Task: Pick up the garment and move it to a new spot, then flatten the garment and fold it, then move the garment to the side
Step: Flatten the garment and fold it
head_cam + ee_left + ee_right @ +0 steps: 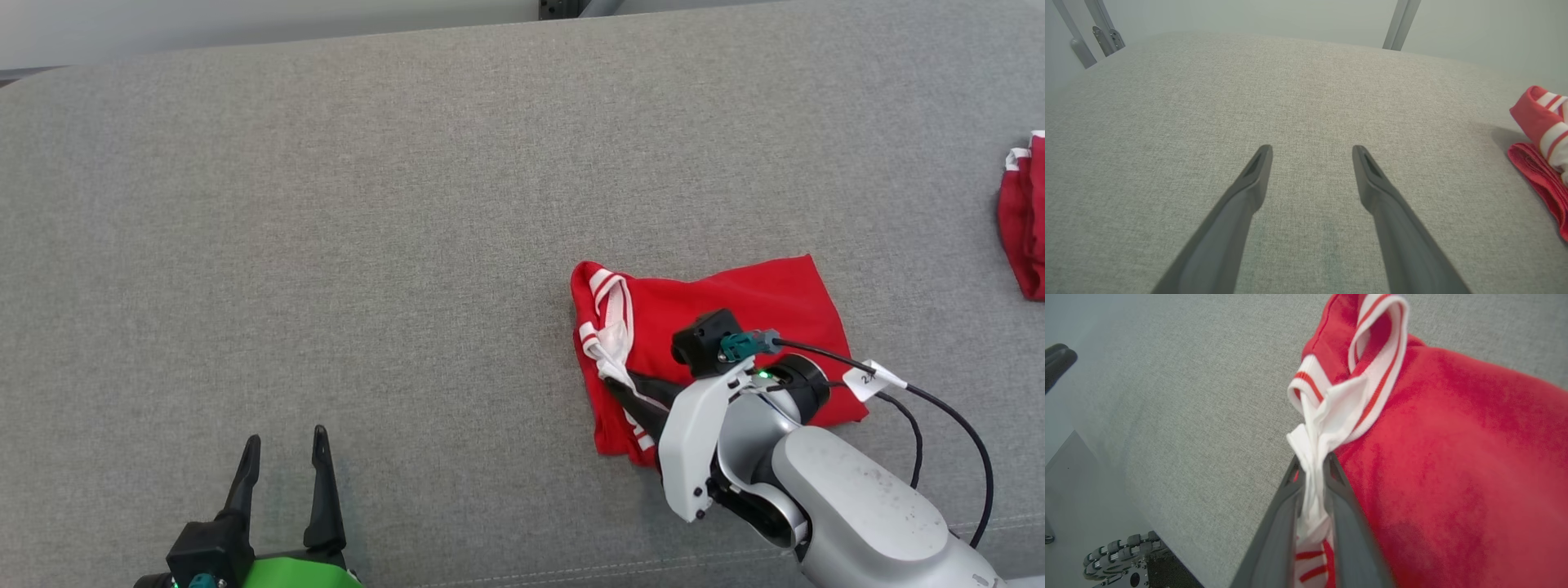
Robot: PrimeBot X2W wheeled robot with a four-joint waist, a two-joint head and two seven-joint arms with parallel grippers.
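The garment (735, 327) is a red piece with white, red-striped trim, lying bunched on the grey padded table right of centre. My right gripper (624, 388) is shut on its white trim at the near left edge; in the right wrist view the white band (1312, 490) is pinched between the two dark fingers, and the red cloth (1453, 465) spreads to the right. My left gripper (282, 445) stands open at the lower left, well apart from the garment, with bare fabric between its fingers (1249, 183). The garment's edge (1541, 159) shows at the far right of the left wrist view.
Another red cloth (1024, 216) with white trim lies at the table's far right edge. The grey table (326, 204) stretches wide to the left and back. A black cable (939, 408) loops off my right wrist. Metal frame posts (1400, 24) stand behind the table.
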